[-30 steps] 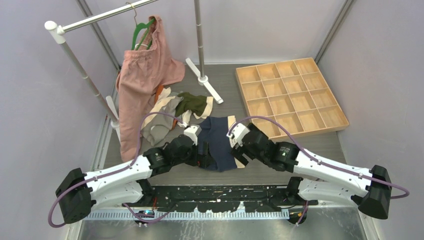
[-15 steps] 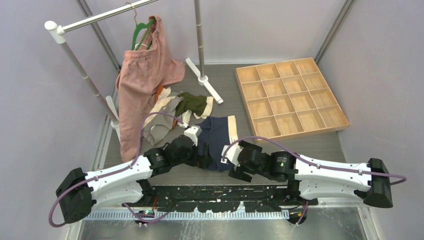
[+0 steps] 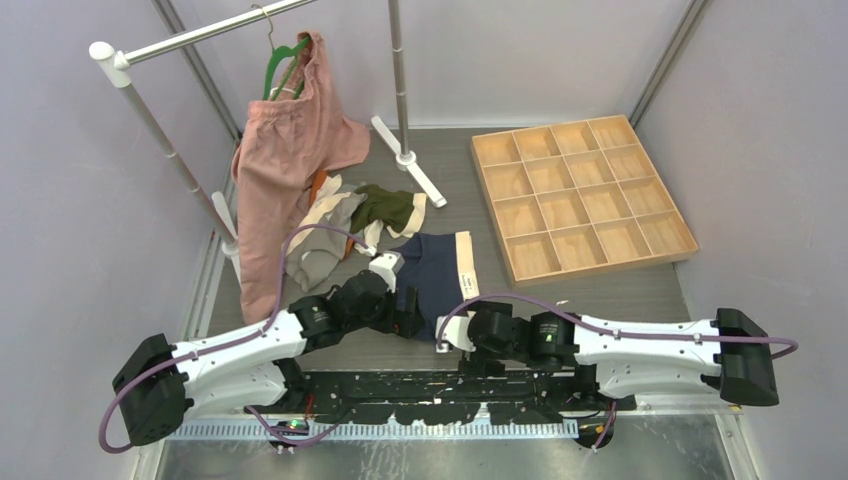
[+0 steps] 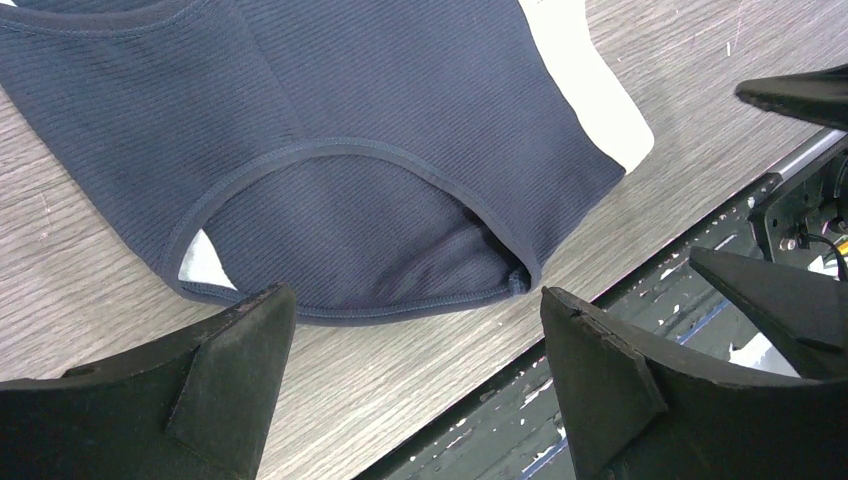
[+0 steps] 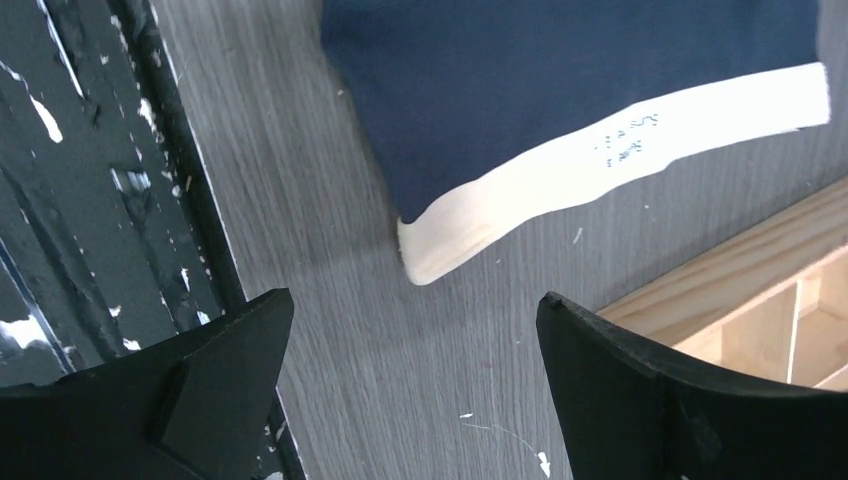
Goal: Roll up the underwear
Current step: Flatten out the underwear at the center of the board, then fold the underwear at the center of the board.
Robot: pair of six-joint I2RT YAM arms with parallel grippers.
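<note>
1. Lilac walls (image 3: 80, 220) close in a grey wood-grain table (image 3: 620, 290), seen from above with both arm bases at 6 o'clock.
2. At 10 to 12 o'clock stands a white clothes rail (image 3: 160, 140). A large pink garment (image 3: 285, 160) hangs from it on a green hanger (image 3: 283, 60), its lower end reaching down to the table.
3. At 2 o'clock lies a wooden tray (image 3: 605, 264) divided into square compartments, set at a slight angle to the table's edges.
4. A black base frame (image 3: 440, 392) runs along the near edge at 6 o'clock.
5. At the pink garment's foot, toward 10 o'clock from the table's centre, sits a pile of underwear (image 3: 335, 235). It shows grey, cream and olive pieces with a sliver of orange.
6. Navy underwear (image 3: 435, 272) lies spread flat just toward 6 o'clock from the centre, near the pile. Its cream waistband (image 3: 465, 262) runs along its 3 o'clock side.
7. The left gripper (image 4: 413, 305) has its jaws spread wide and holds nothing. It hangs over the navy piece's 7 o'clock end, the stitched hem lying between its fingers. Whether they touch the cloth cannot be told.
8. The right gripper (image 5: 415, 302) is also spread wide and empty, above bare table beside the waistband's 5 o'clock corner, clear of the cloth.
</note>
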